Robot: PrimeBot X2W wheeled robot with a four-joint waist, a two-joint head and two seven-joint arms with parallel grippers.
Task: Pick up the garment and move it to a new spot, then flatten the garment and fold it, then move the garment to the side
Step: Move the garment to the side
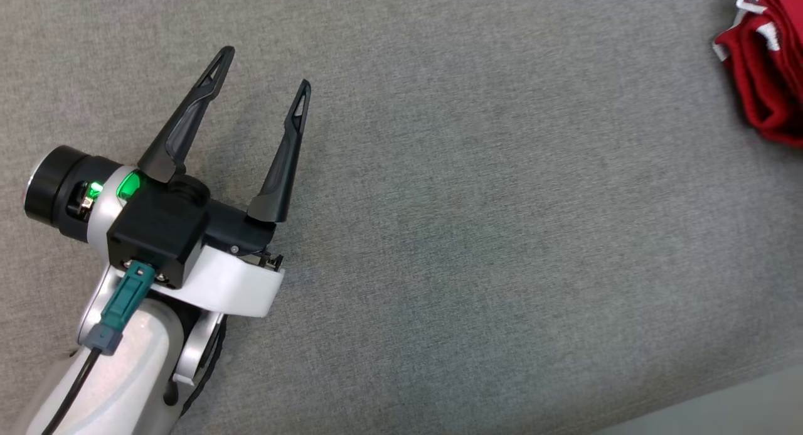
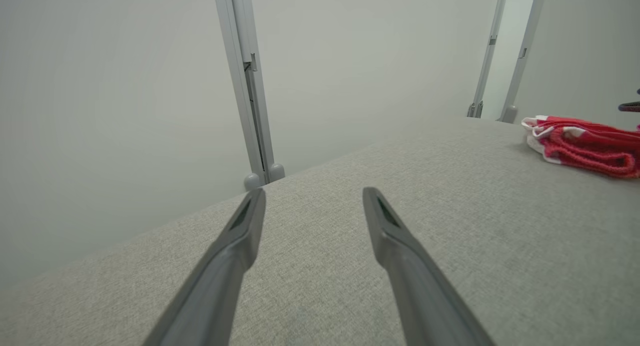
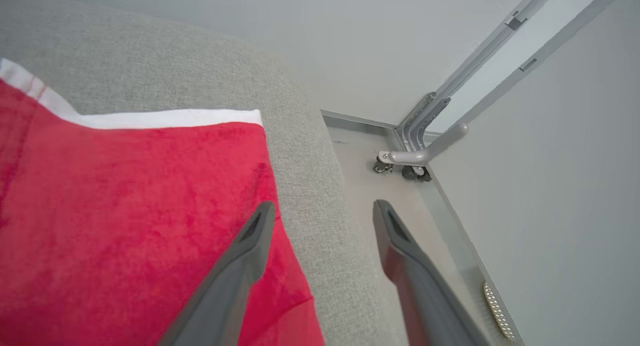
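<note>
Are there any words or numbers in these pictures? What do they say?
None: no words, numbers or signs can be read.
The red garment has a plain white band, no letters.
The left gripper carries a green light, no label.
The grey surface is bare fabric.

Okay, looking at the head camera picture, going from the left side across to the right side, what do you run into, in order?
left gripper, fingers spread → bare stretch of the grey fabric surface → red garment, bunched at the upper right edge.
</note>
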